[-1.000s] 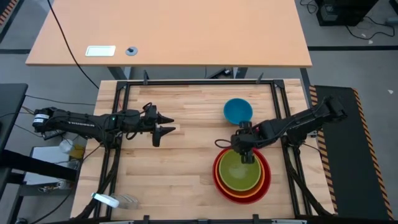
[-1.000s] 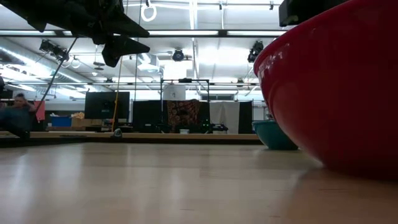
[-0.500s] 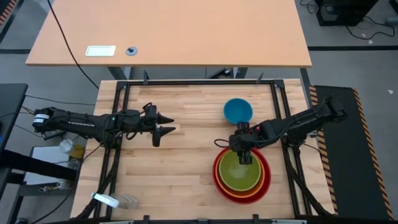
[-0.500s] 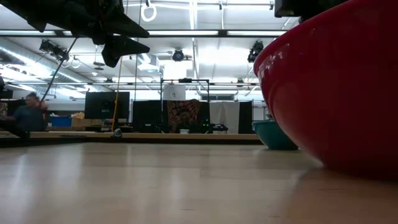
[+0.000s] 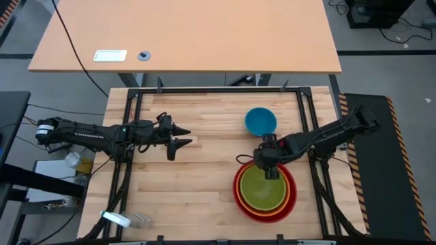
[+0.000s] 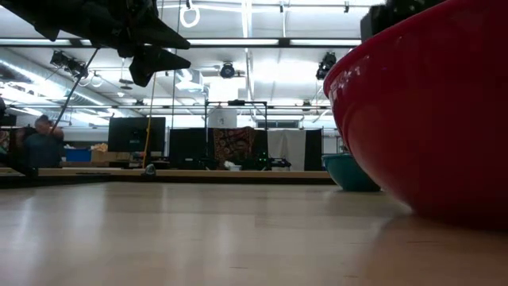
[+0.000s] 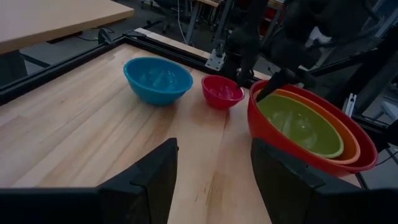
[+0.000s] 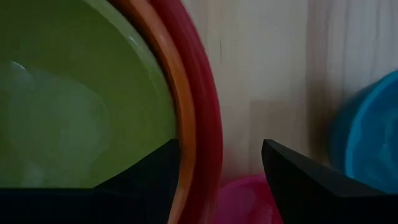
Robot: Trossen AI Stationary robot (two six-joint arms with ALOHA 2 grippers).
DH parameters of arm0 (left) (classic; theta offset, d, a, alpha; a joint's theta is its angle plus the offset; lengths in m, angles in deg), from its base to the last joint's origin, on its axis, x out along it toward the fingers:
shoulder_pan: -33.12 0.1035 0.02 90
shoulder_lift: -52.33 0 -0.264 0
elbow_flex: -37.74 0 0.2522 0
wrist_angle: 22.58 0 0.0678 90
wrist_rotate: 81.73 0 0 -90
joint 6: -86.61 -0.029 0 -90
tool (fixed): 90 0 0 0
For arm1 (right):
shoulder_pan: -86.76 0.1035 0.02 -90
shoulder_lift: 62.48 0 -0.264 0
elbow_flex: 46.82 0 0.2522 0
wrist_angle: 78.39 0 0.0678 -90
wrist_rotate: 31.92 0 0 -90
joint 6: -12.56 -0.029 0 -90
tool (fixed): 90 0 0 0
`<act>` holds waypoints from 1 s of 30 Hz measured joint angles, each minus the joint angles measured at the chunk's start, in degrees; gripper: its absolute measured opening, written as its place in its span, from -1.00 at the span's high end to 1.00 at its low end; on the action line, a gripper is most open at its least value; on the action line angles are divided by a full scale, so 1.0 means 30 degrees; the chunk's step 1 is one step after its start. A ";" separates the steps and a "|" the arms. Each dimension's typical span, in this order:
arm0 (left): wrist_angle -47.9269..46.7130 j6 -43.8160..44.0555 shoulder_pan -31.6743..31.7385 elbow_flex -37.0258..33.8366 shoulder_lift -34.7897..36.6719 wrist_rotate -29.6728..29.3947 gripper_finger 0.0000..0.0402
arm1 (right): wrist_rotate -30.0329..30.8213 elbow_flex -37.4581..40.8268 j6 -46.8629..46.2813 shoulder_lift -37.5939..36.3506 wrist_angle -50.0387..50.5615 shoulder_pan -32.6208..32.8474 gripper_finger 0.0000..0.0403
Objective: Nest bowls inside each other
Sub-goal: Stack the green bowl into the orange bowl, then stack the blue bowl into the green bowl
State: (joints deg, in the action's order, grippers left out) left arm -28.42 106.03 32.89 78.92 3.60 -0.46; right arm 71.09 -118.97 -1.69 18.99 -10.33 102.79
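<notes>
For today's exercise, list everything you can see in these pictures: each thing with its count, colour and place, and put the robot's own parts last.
red bowl: one, red, near right of the table, outermost of the stack
orange bowl: one, orange, nested in the red one
green bowl: one, lime green, nested in the orange one
blue bowl: one, blue, alone, far right
pink bowl: one, magenta, between blue bowl and stack
table: one, light wood
left gripper: open, waiting over table's left half
right gripper: open, over the stack's far rim

Glossy plastic bowls (image 7: 297, 127); wooden table (image 5: 197, 170)
</notes>
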 joint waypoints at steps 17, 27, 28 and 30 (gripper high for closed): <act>-0.0143 0.0105 0.0000 0.0000 0.0000 0.0000 -0.03 | 0.1587 -0.0470 0.1588 -0.0320 -0.0279 -0.3783 -0.07; -0.1499 0.0254 0.0000 0.0000 0.0000 0.0000 -0.03 | 0.0164 0.1614 0.2306 -0.1325 -0.2021 -1.2459 -0.01; -0.1506 0.0259 0.0000 0.0000 0.0000 0.0000 -0.03 | 0.0224 0.1648 0.2220 -0.1316 -0.1993 -1.3311 -0.01; -0.1501 0.0254 0.0000 0.0000 0.0000 0.0000 -0.03 | 0.0188 0.1648 0.2103 -0.1178 -0.2005 -1.4887 -0.01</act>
State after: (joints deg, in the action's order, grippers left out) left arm -32.92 106.80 32.89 78.92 3.60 -0.46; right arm 71.65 -114.03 4.62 15.46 -16.34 58.13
